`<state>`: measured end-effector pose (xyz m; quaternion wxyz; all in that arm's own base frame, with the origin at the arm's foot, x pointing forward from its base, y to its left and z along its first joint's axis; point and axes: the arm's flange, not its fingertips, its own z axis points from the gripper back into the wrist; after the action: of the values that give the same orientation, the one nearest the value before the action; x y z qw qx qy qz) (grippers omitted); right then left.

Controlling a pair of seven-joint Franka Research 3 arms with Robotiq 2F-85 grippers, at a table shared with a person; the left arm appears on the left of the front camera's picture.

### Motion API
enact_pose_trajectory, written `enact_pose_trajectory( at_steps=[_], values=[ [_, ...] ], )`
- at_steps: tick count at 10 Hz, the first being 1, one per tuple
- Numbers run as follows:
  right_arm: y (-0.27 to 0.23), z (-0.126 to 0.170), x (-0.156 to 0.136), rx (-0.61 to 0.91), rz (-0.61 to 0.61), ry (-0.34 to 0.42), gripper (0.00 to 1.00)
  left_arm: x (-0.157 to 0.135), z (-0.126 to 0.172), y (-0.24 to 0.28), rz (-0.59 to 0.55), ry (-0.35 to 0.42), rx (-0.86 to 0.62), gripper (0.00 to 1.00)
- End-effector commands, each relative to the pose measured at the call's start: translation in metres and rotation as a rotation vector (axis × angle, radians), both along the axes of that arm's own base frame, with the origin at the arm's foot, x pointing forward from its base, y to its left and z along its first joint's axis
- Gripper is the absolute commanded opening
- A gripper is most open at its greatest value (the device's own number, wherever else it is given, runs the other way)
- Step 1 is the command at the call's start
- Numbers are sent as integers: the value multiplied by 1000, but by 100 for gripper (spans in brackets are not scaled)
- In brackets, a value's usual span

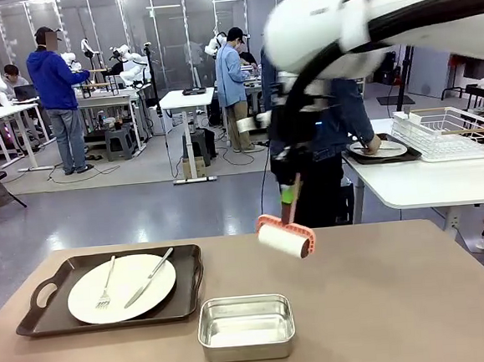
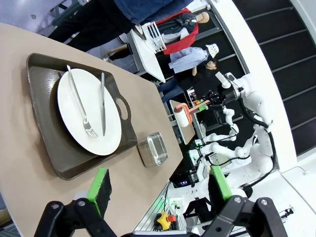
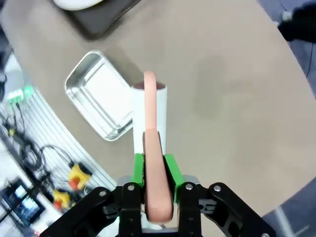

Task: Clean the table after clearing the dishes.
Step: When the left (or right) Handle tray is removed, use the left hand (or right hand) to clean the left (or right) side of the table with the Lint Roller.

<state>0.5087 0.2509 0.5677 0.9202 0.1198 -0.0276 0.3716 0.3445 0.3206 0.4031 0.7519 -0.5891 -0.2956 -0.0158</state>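
**Figure: Table clearing, intermediate state.** Nearest the robot, a small rectangular steel pan (image 1: 247,352) with rounded corners and a bright reflective finish is set on the matte brownish-tan surface (image 1: 402,302). To its left, one dark, handled tray (image 1: 191,273) is seen on the surface. It carries a round, glossy white plate (image 1: 84,304), on which a silver fork (image 1: 106,286) and knife (image 1: 149,278) are laid side by side. The left hand (image 2: 160,185) is poised near this tray, with its green-padded fingers apart and nothing between them; it is judged ready for a pick-up.

Beyond the pan, a lint roller (image 1: 286,238) is gripped by its salmon-pink handle in the right hand (image 3: 153,165), whose fingers are clamped on it. The white cylinder is pointed down at the surface, presumably for wiping; it is held clear of the surface.

Farthest off, a second tray (image 1: 412,156) with its plate is placed on a white table (image 1: 427,185) by a person (image 1: 339,131), beside a white wire rack (image 1: 448,131).
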Motion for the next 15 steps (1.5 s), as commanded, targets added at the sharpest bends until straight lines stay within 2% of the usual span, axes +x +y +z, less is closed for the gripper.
enact_pose_trajectory(
  at_steps=[1,2,3,4,8,9,10,11,12,13,15],
  values=[
    [-51,-36,-50,143,-221,-88,0,-3,2,1,-3,-6,-10,100],
    [-69,-43,-54,222,-272,-101,0,-3,2,1,-3,-6,-10,100],
    [-78,-50,-54,258,-261,-101,0,-3,2,1,-3,-6,-10,100],
    [-74,-21,-22,157,-243,-32,0,-3,2,1,-3,-6,-10,100],
    [-74,-21,-22,157,-243,-32,0,-3,2,1,-3,-6,-10,100],
    [-77,-27,-27,174,-237,-42,22,-3,2,1,-3,-6,-10,100],
    [-103,-43,-8,265,-451,-150,22,-3,2,1,-3,-6,-10,100],
    [-124,-63,-1,342,-529,-56,22,-3,2,1,-3,-6,-10,100],
    [-139,-77,2,425,-598,-2,22,-3,2,1,-3,-6,-10,100],
    [-149,-96,8,453,-659,88,22,-3,2,1,-3,-6,-10,100],
    [-158,-121,13,483,-702,162,22,-3,2,1,-3,-6,-10,100]
  ],
)
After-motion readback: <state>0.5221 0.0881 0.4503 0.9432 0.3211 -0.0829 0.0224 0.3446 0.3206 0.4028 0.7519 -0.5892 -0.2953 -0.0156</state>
